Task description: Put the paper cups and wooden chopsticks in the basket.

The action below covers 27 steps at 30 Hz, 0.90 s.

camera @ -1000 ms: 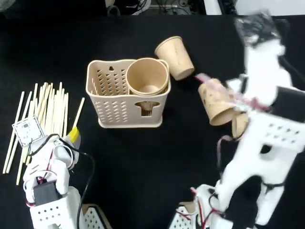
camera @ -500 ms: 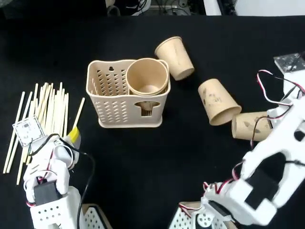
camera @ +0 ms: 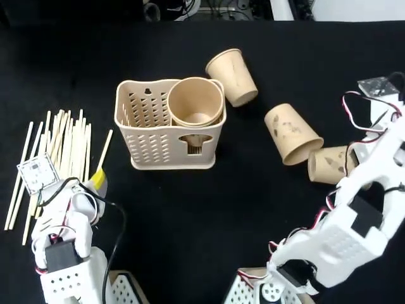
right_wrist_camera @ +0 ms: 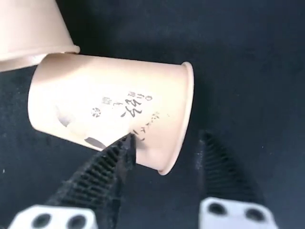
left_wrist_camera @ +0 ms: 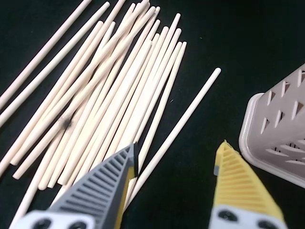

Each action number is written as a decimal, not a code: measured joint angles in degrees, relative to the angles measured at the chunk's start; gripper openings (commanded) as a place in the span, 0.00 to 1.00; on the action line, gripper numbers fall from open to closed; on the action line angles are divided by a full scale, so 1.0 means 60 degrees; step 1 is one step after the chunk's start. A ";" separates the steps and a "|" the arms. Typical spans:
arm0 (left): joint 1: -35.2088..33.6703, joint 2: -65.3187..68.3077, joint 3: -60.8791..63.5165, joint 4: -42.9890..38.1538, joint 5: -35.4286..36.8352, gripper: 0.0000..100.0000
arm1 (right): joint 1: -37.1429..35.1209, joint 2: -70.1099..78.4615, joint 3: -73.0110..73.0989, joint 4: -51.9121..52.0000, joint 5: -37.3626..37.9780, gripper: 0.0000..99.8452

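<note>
The left gripper [left_wrist_camera: 177, 145] hangs wide open and empty over the wooden chopsticks [camera: 60, 142], at 9 o'clock from the basket [camera: 158, 149]. The right gripper [right_wrist_camera: 166, 138], also open and empty, hangs over 1 fallen paper cup [right_wrist_camera: 109, 109] at 4 o'clock. 1 upright cup [camera: 195, 101] stands inside the basket.

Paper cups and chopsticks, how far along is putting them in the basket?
Done: one tan paper cup stands in the beige perforated plastic basket. In hand: the right claw is open at the rim of a tipped paper cup, not gripping it. Left: that cup, the tipped cup beside the basket, the middle tipped cup, and all the wooden chopsticks on the black table by the open left claw.
</note>
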 measured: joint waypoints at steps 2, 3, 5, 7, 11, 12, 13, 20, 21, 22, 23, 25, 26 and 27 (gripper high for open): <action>0.0000 0.0000 0.0000 0.0000 0.0000 0.27 | 0.0029 0.0249 -0.0352 0.0352 0.0293 0.01; 0.0000 0.0000 0.0000 0.0000 0.0000 0.27 | 0.0073 0.0396 -0.0659 0.0527 0.0440 0.03; 0.0000 0.0000 0.0000 0.0000 0.0000 0.27 | 0.0147 0.0571 -0.0850 0.0821 0.0659 0.01; 0.0000 0.0000 0.0000 0.0000 0.0000 0.27 | 0.0278 0.0703 -0.1026 0.1114 0.0821 0.01; 0.0000 0.0000 0.0000 0.0000 0.0000 0.27 | 0.0557 0.0923 -0.1275 0.1626 0.0864 0.01; 0.0000 0.0000 0.0000 0.0000 0.0000 0.27 | 0.0601 0.0952 -0.1436 0.1788 0.0879 0.01; 0.0000 0.0000 0.0000 0.0000 0.0000 0.27 | 0.0630 0.0952 -0.1568 0.1978 0.0879 0.01; 0.0000 0.0000 0.0000 0.0000 0.0000 0.27 | 0.0762 0.0557 -0.2476 0.2901 0.0879 0.01; 0.0000 0.0000 0.0000 0.0000 0.0000 0.27 | 0.0791 0.0366 -0.2476 0.2901 0.0879 0.01; 0.0000 0.0000 0.0000 0.0000 0.0000 0.27 | 0.0835 0.0147 -0.2476 0.2901 0.0879 0.01; 0.0000 0.0000 0.0000 0.0000 0.0000 0.27 | 0.0894 -0.0059 -0.2476 0.2901 0.0879 0.01; 0.0000 0.0000 0.0000 0.0000 0.0000 0.27 | 0.0908 -0.0586 -0.2418 0.2901 0.0879 0.01; 0.0000 0.0000 0.0000 0.0000 0.0000 0.27 | 0.0908 -0.0908 -0.2315 0.2901 0.0879 0.01; 0.0000 0.0000 0.0000 0.0000 0.0000 0.27 | 0.0908 -0.1231 -0.2198 0.2901 0.0879 0.01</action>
